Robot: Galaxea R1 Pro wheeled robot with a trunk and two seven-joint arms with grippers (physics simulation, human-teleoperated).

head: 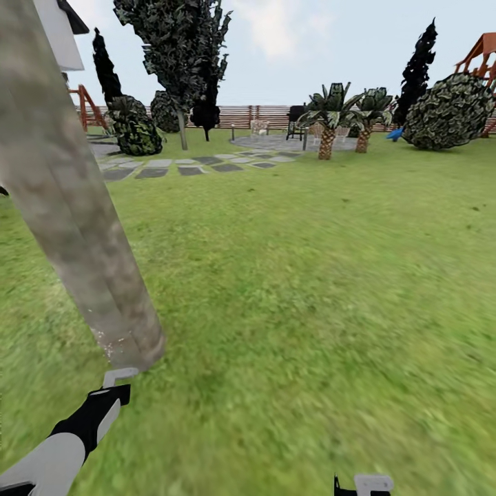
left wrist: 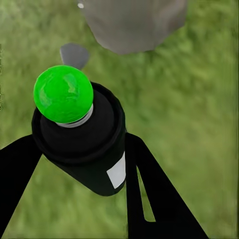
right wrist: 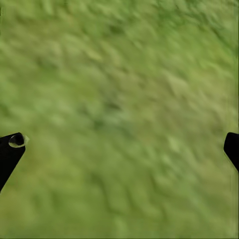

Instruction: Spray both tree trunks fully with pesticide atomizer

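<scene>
now – left gripper point(left wrist: 79, 164) clamps pesticide atomizer point(left wrist: 79, 134) – beside tree trunk point(head: 69, 207)

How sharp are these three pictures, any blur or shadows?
Head view: far garden crisp, near lawn smeared, trunk soft, no cast shadows. Left wrist view: atomizer sharp, grass blurred. Right wrist view: grass blurred throughout, flat light.

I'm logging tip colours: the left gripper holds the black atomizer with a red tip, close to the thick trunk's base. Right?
Not quite. The left wrist view shows the pesticide atomizer with a bright green tip, not red. The rest holds: the left gripper grips its black body, close to the tree trunk base.
</scene>
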